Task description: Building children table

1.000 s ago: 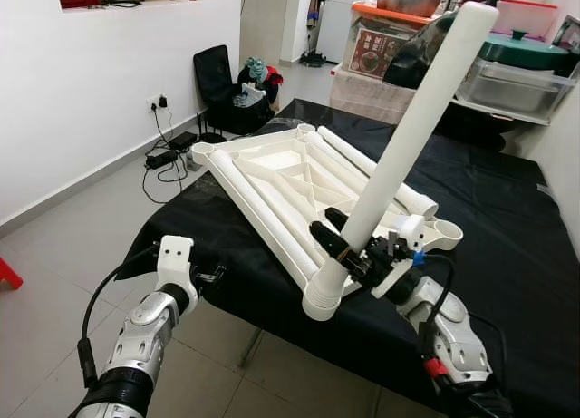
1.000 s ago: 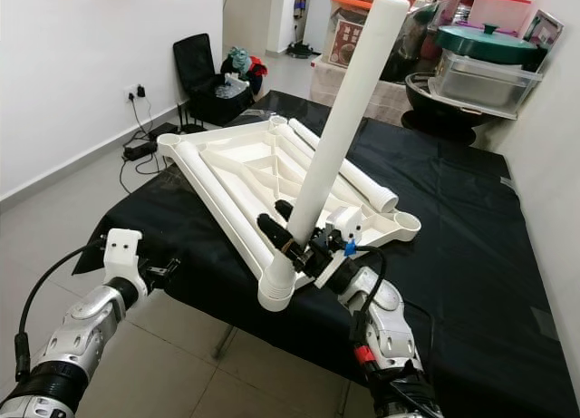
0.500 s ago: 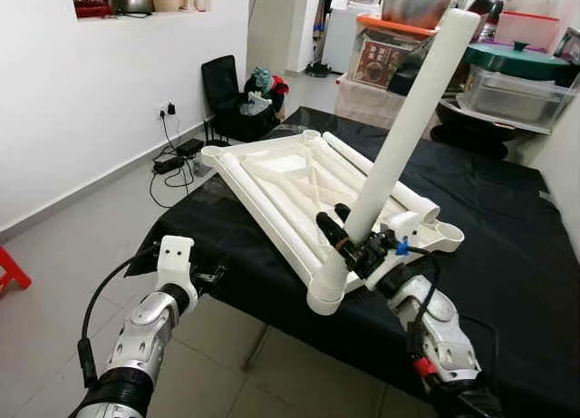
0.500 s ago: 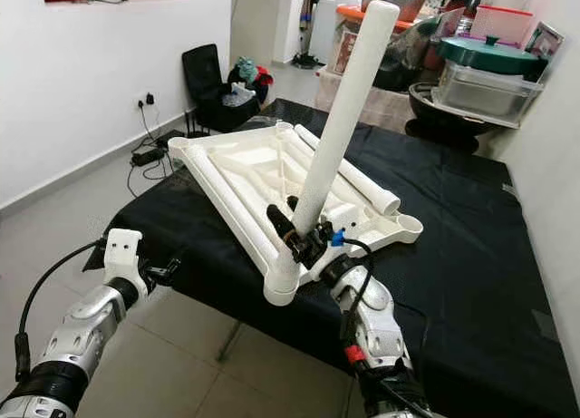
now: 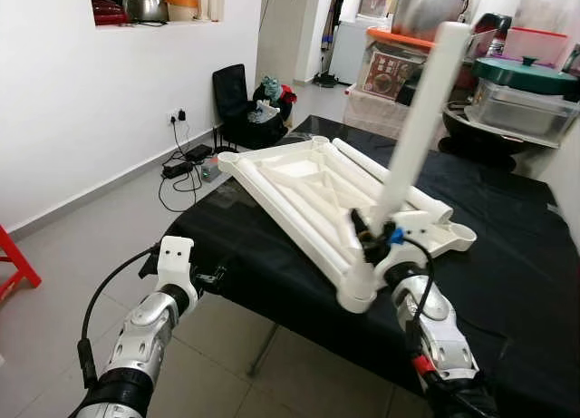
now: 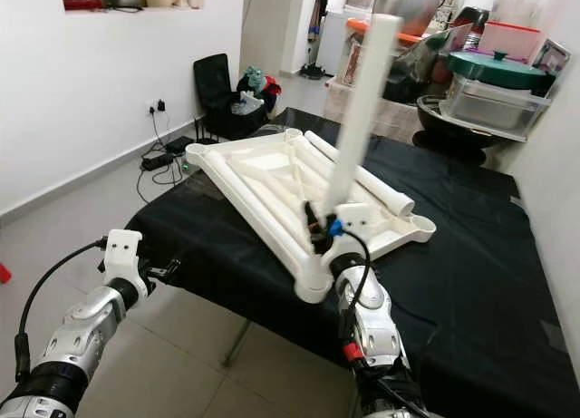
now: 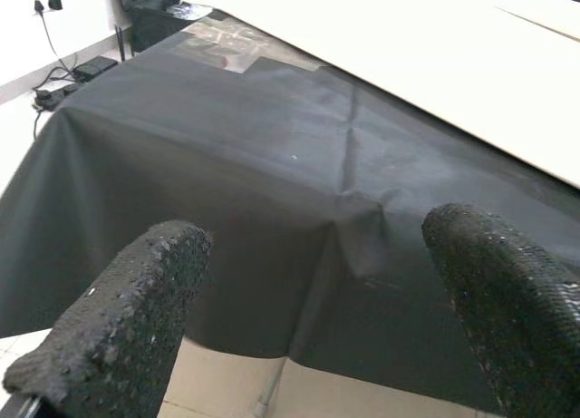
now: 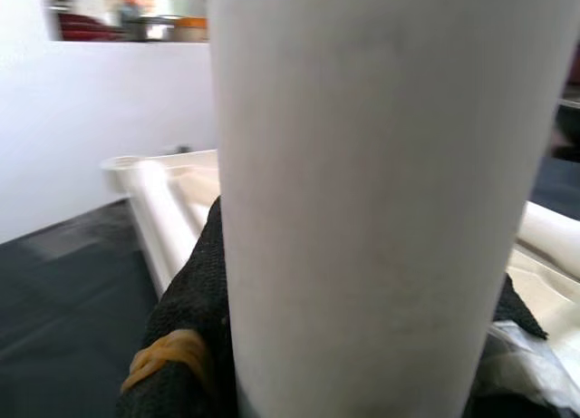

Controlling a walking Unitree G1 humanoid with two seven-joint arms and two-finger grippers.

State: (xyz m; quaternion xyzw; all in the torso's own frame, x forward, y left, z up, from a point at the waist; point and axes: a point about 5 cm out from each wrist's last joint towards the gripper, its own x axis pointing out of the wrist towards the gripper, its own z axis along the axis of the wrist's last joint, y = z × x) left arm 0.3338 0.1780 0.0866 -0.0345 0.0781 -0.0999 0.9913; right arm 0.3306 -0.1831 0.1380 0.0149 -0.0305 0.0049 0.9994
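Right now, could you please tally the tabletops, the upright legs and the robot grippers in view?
Tabletop: 1
Upright leg: 1
Grippers: 2, the left gripper open near the cloth's edge and the right gripper clamped on the leg
Total: 4

A white plastic upturned tabletop (image 5: pixel 304 178) lies on the black-cloth-covered surface (image 5: pixel 507 246), toward its left half, with white plastic tube legs (image 5: pixel 381 178) lying on it. At its near corner socket (image 5: pixel 356 291) a long white plastic leg tube (image 5: pixel 419 119) stands nearly upright, held low down by the right gripper (image 5: pixel 373 241), whose fingers close around it. The left gripper (image 7: pixel 308 300) hovers before the surface's near left edge, fingers (image 7: pixel 118 318) apart. Behind the surface's left end a black chair (image 5: pixel 237 96) stands on the floor by the wall; lidded storage containers (image 5: pixel 521 96) sit behind the surface to the right.
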